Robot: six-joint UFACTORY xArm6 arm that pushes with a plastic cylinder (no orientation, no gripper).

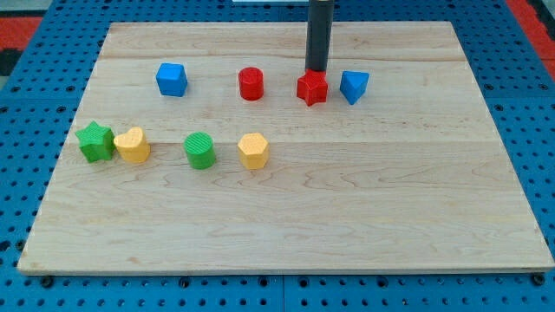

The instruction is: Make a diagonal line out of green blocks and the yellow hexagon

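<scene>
A green star block lies at the view's left of the wooden board. A green cylinder lies right of it, with the yellow hexagon just further right. My tip is near the view's top, just behind a red star-like block and seemingly touching its top edge. The tip is far from the green blocks and the yellow hexagon.
A yellow heart-like block sits between the green star and the green cylinder. A blue block, a red cylinder and a blue triangular block line the upper row. The board rests on a blue pegboard.
</scene>
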